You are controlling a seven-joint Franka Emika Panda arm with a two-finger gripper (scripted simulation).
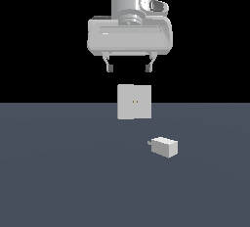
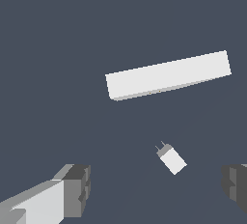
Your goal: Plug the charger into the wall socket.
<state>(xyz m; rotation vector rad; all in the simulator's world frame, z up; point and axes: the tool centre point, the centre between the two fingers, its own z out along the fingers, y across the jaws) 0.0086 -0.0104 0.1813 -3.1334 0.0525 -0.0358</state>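
Note:
The charger point(image 1: 165, 147) is a small white block lying on the grey floor, its short prongs pointing toward the exterior view's left. Behind it stands the wall socket point(image 1: 134, 102), an upright white square plate with two yellowish holes near its centre. My gripper point(image 1: 129, 67) hangs high above the socket, open, with nothing between its fingers. In the wrist view the charger point(image 2: 171, 158) looks small and far off, with the socket point(image 2: 168, 75) seen edge-on from above as a long white bar. My gripper point(image 2: 157, 189) straddles that view, one finger point(image 2: 77, 189) at each side.
A flat dark grey floor point(image 1: 58, 172) spreads around both objects. Nothing else stands on it, and the background is black.

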